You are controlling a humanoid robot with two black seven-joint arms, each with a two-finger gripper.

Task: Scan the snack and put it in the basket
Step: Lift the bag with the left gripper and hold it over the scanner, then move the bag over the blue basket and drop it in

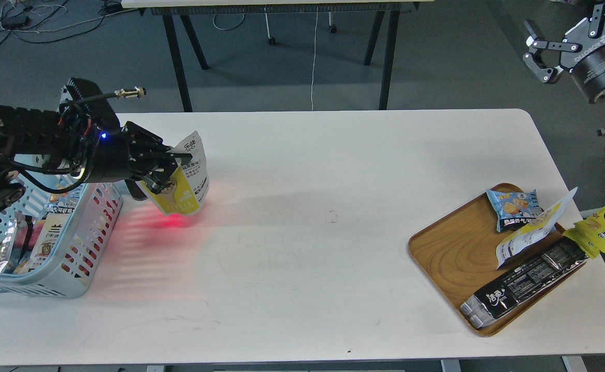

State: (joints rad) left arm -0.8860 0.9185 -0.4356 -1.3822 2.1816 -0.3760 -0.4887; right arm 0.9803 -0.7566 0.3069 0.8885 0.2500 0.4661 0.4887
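The snack (186, 183) is a small pouch with a yellow front and white printed top. My left gripper (165, 168) is shut on it and holds it just above the table, right of the basket. A red scan light glows on the table under the pouch. The light blue slotted basket (82, 243) stands at the table's left edge and holds several packets. My right gripper (550, 49) is open and empty, raised high beyond the table's far right corner.
A brown wooden tray (452, 248) at the right holds a light-blue snack packet (514, 206), a white-and-yellow pouch (532, 230) and a long black packet (527, 279). A yellow packet (604, 225) lies off the tray's right edge. A dark table's legs stand behind.
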